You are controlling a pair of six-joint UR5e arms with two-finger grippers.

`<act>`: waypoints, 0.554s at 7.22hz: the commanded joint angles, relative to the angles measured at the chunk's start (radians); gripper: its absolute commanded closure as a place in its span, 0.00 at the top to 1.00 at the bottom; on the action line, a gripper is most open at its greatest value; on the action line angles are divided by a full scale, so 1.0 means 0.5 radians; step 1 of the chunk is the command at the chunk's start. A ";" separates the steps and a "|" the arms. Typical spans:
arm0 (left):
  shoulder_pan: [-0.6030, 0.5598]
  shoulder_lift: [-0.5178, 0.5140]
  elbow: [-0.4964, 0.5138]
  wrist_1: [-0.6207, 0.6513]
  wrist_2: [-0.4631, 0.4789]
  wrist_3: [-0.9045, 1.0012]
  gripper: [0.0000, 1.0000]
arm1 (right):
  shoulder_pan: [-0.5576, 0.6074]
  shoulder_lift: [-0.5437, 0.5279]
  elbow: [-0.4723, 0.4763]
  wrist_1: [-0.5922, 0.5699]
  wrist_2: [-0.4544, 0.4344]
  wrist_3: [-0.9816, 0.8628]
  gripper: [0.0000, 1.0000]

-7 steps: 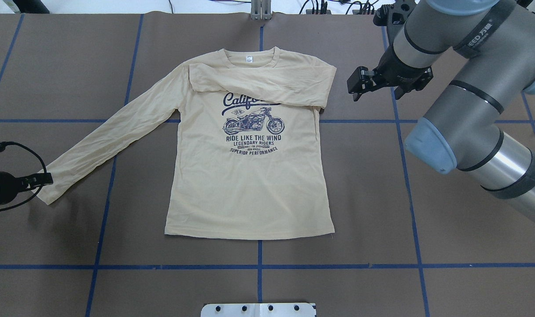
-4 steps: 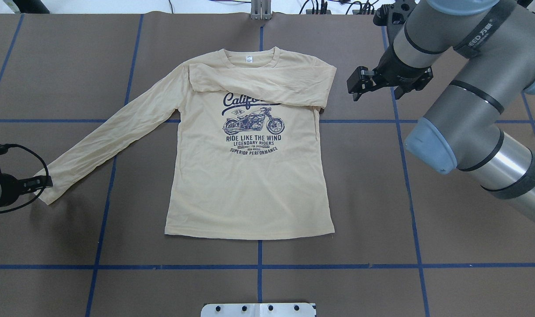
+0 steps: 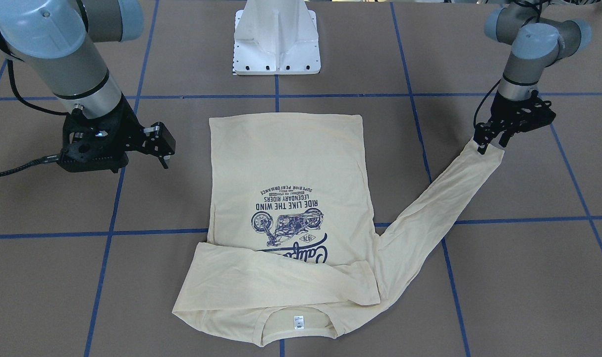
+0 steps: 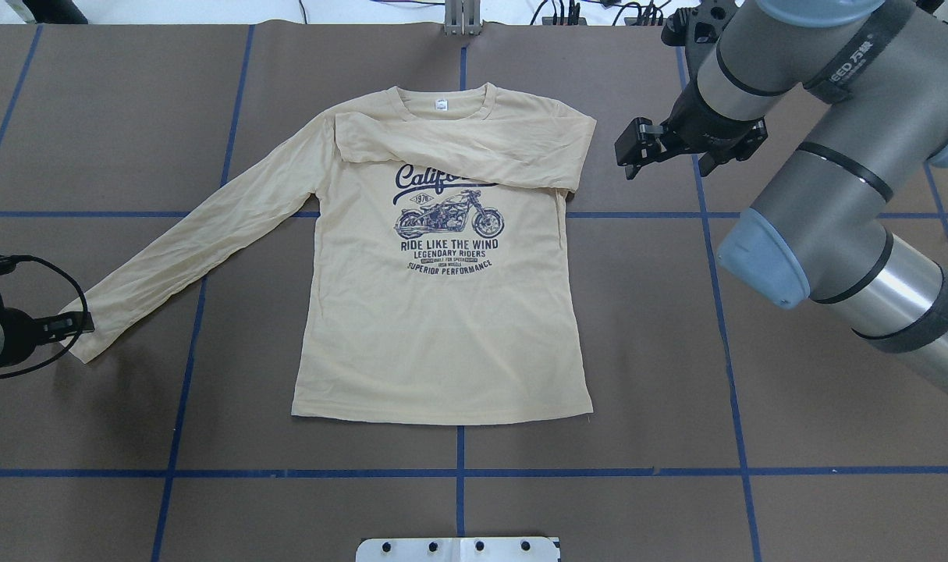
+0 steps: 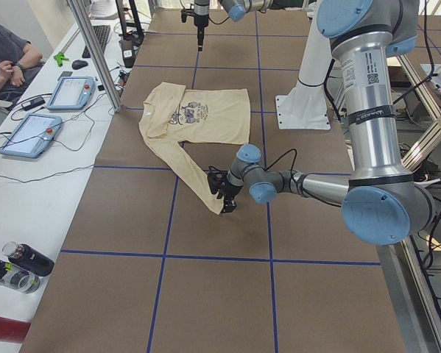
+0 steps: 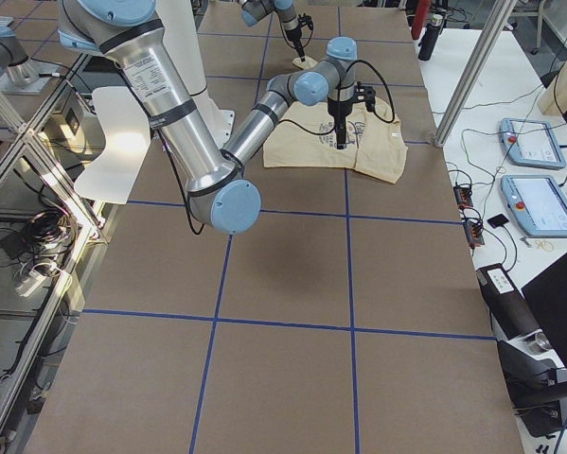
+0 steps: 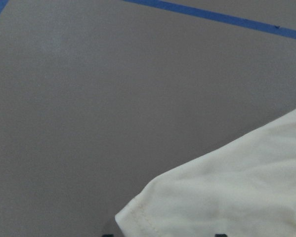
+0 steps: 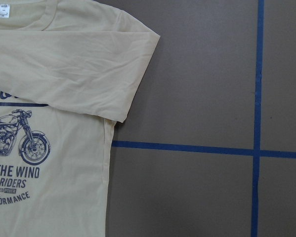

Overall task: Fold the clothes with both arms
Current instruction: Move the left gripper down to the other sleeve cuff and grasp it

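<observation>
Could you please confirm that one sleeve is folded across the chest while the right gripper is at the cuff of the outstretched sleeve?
Not quite: it is the left gripper, not the right, that is at the cuff of the outstretched sleeve. The overhead exterior view shows it coming in from the left, while the right gripper hangs beside the T-shirt, apart from it. The other sleeve is indeed folded across the chest.

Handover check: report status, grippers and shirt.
Left gripper open at outstretched sleeve cuff. Right gripper beside T-shirt, open. One sleeve folded across chest. Nothing on top.
</observation>
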 commanded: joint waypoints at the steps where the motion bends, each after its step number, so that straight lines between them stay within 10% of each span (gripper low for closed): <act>1: 0.003 0.000 0.001 0.000 -0.001 -0.001 0.74 | 0.000 0.000 0.000 0.002 0.000 0.000 1.00; 4: 0.015 0.000 0.001 0.003 -0.004 -0.004 0.71 | 0.000 0.000 0.003 0.002 0.025 0.000 1.00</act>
